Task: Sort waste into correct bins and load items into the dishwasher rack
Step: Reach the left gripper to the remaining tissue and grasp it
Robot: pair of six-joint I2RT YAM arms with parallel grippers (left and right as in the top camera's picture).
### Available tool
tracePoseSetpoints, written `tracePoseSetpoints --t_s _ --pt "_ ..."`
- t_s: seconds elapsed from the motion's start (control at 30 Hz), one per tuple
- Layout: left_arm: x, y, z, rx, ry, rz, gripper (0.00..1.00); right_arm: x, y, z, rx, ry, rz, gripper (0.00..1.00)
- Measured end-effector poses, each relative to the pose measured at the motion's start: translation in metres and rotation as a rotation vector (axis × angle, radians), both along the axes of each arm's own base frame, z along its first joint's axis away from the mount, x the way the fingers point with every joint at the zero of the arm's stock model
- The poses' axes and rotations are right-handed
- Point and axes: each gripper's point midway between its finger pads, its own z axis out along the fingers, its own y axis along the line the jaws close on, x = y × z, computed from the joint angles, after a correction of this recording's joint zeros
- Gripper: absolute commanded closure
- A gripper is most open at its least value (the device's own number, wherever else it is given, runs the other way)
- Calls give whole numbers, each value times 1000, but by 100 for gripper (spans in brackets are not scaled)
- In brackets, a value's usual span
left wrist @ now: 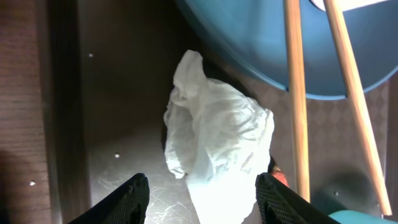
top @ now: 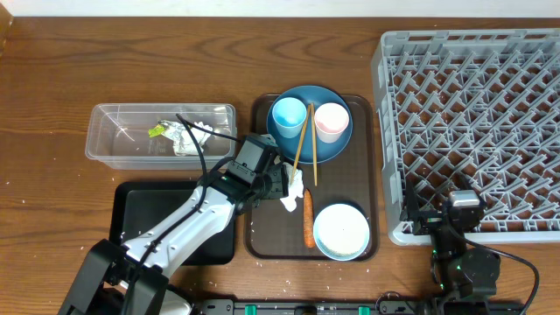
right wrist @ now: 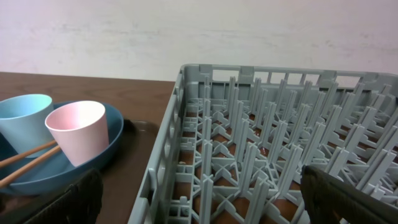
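Observation:
My left gripper [top: 280,179] is open over the brown serving tray, its fingers [left wrist: 202,199] on either side of a crumpled white paper scrap [left wrist: 217,143], not closed on it. The orange carrot [top: 308,219] lies just beyond; its tip [left wrist: 280,177] shows by the right finger. The blue plate [top: 337,147] holds the light-blue cup [top: 287,116], the pink cup [top: 332,121] and two chopsticks [top: 302,144]. The pale bowl [top: 341,232] sits at the tray's front right. My right gripper [right wrist: 202,199] is open and empty at the grey rack's [top: 472,114] front-left corner.
The clear tub [top: 109,144] at back left holds paper scraps and the yellow-green wrapper [top: 157,131]. The black tray [top: 140,214] lies in front of it, under my left arm. The brown serving tray [top: 262,236] has a few white grains [left wrist: 116,156] on it.

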Motion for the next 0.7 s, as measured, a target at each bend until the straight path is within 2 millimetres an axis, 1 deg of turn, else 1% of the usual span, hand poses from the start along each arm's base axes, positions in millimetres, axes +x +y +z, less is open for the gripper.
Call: tracePoseSetpoints --t_s 0.4,0.53,0.7 --pt "-15 -20 0 -4 3 -72 41 0 0 0 0 0 0 1" --pt "-15 -20 0 -3 2 -73 41 0 0 0 0 0 0 1" --pt "-11 -15 -1 27 -17 -53 41 0 0 0 0 0 0 1"
